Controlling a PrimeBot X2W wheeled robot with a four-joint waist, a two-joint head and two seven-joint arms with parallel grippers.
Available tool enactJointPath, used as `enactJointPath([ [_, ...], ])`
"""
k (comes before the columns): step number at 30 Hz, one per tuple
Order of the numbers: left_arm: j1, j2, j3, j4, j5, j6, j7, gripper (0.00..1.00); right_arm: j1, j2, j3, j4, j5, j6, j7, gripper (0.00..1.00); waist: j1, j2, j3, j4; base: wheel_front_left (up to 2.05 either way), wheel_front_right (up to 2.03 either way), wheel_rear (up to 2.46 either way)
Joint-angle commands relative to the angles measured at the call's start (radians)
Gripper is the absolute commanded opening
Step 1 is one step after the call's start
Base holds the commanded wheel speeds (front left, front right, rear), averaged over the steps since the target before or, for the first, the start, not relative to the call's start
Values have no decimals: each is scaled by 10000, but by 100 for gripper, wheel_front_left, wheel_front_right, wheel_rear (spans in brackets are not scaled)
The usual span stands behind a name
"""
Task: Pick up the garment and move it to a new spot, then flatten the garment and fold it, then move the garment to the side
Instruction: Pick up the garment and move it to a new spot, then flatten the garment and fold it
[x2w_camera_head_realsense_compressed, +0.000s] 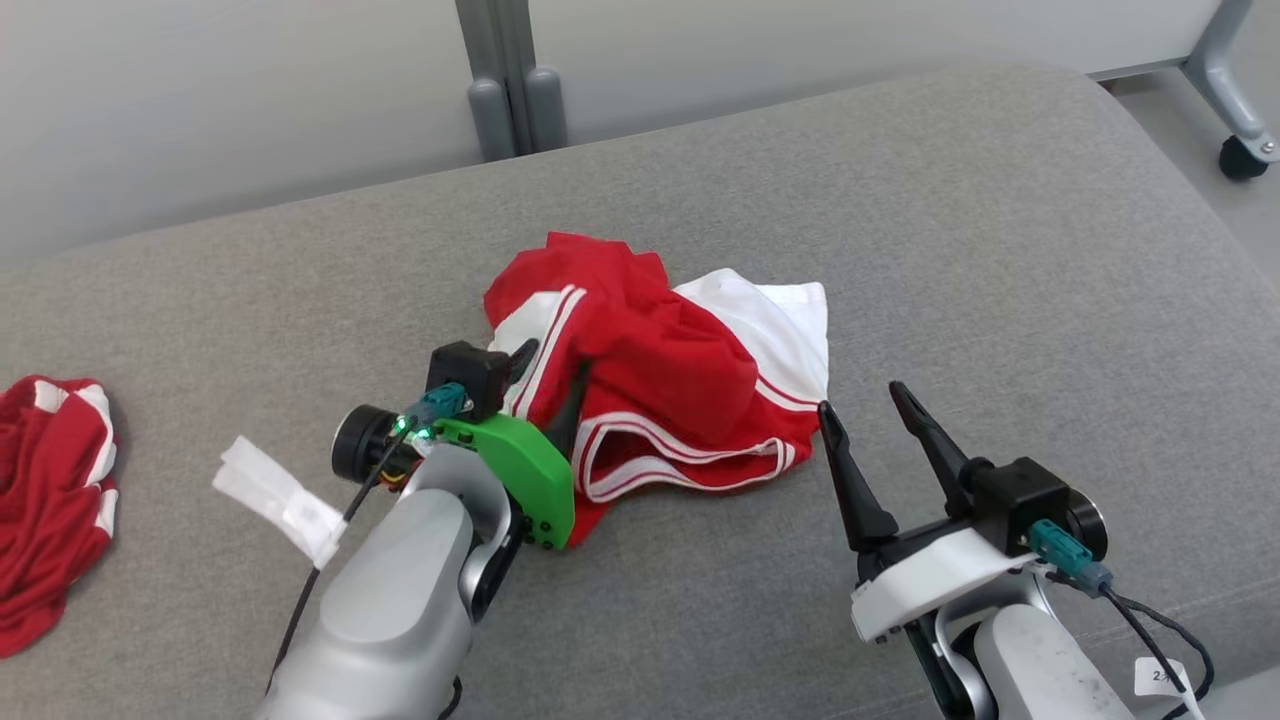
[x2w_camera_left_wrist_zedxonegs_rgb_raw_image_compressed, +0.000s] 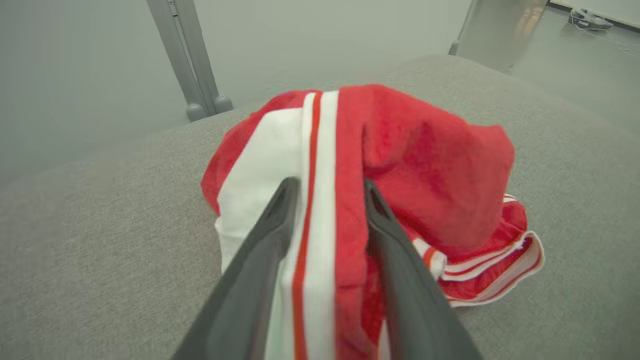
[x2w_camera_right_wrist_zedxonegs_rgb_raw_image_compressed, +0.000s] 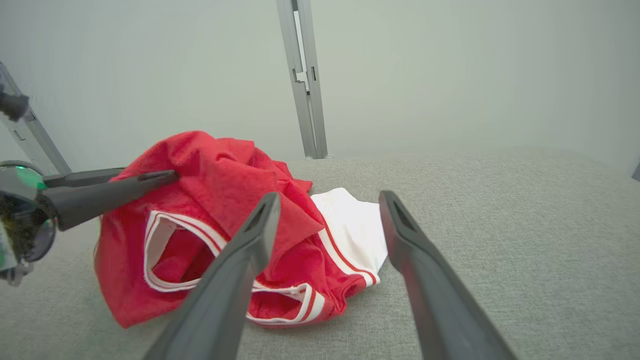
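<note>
The garment (x2w_camera_head_realsense_compressed: 660, 370) is a red and white sports top, lying crumpled in a heap on the grey cushion (x2w_camera_head_realsense_compressed: 1000, 250). My left gripper (x2w_camera_head_realsense_compressed: 553, 360) is at the heap's left edge. Its fingers (x2w_camera_left_wrist_zedxonegs_rgb_raw_image_compressed: 280, 220) stand apart, with a white-and-red striped fold (x2w_camera_left_wrist_zedxonegs_rgb_raw_image_compressed: 320, 150) lying between them. From the right wrist view those left fingers (x2w_camera_right_wrist_zedxonegs_rgb_raw_image_compressed: 110, 192) reach into the garment (x2w_camera_right_wrist_zedxonegs_rgb_raw_image_compressed: 210, 175) from the left. My right gripper (x2w_camera_head_realsense_compressed: 858, 396) is open and empty. It sits just right of the garment's hem, and its fingers (x2w_camera_right_wrist_zedxonegs_rgb_raw_image_compressed: 235, 260) point at the heap.
Another red and white cloth (x2w_camera_head_realsense_compressed: 50, 500) lies bunched at the cushion's left edge. A white tag (x2w_camera_head_realsense_compressed: 280, 495) hangs on the left arm's cable. Behind the cushion stand a grey post (x2w_camera_head_realsense_compressed: 510, 90) and a wall. A caster wheel (x2w_camera_head_realsense_compressed: 1245, 155) is at the far right.
</note>
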Motion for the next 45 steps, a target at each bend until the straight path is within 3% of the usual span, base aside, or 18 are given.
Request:
enactJointPath([
  [1,262,25,137,-152,-361,-44,-563,100,36,-23,-172,-37,-15,-6,-32,100,0,-1,6,425,0,0,0],
  [8,1225,435,961,-1236,-737,-34,-1302,100,230,-23,-498,-127,-70,-6,-31,100,0,-1,-190,1358,0,0,0],
  [11,1933,681,1770,-2517,-582,129,-1300,100,291,-21,-618,-132,-62,-6,-33,100,0,-1,-310,1719,0,0,0],
  [21,4350,977,3971,-5129,290,500,-1291,100,555,-21,-792,-39,7,-7,-32,100,0,-1,-727,2232,0,0,0],
  [28,5416,995,4868,-5586,812,623,-1293,100,741,-24,-906,84,-16,-7,-32,100,0,-1,-929,2207,0,0,0],
  [45,6665,575,5812,-6022,1250,270,-1294,100,1078,-23,-1448,293,-256,-7,-32,100,0,-1,-1064,2009,0,0,0],
])
